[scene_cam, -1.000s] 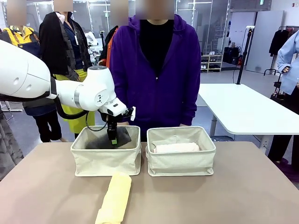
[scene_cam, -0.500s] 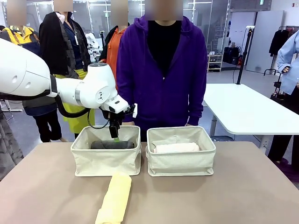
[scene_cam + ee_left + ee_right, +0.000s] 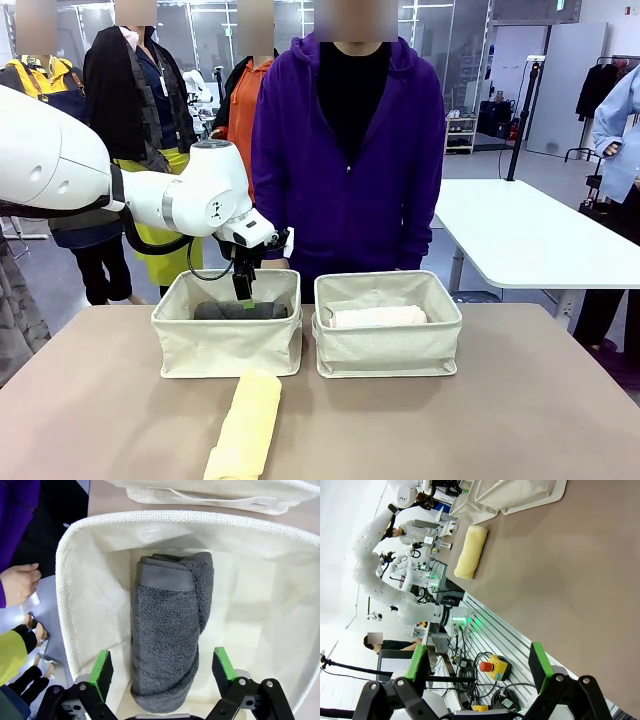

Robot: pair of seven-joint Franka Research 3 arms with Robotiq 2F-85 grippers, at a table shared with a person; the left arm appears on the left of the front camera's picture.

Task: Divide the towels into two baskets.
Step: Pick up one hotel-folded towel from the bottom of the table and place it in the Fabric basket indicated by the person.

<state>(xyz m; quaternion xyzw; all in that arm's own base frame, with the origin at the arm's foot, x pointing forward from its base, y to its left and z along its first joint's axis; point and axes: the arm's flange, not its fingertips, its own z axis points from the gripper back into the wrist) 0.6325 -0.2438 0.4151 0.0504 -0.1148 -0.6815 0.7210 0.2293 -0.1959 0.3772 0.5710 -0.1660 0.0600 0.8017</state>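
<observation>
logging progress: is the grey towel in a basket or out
In: the grey towel lies inside the left basket, with the left gripper open, clear of it.

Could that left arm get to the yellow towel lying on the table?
Probably yes. The yellow towel lies bare on the table in front of the left basket, nothing over it. The left gripper hangs open above the grey towel inside that basket, holding nothing.

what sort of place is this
Probably a robotics lab or workshop: a white robot arm works at the brown table, a red emergency-stop button sits among cables, and onlookers stand behind.
</observation>
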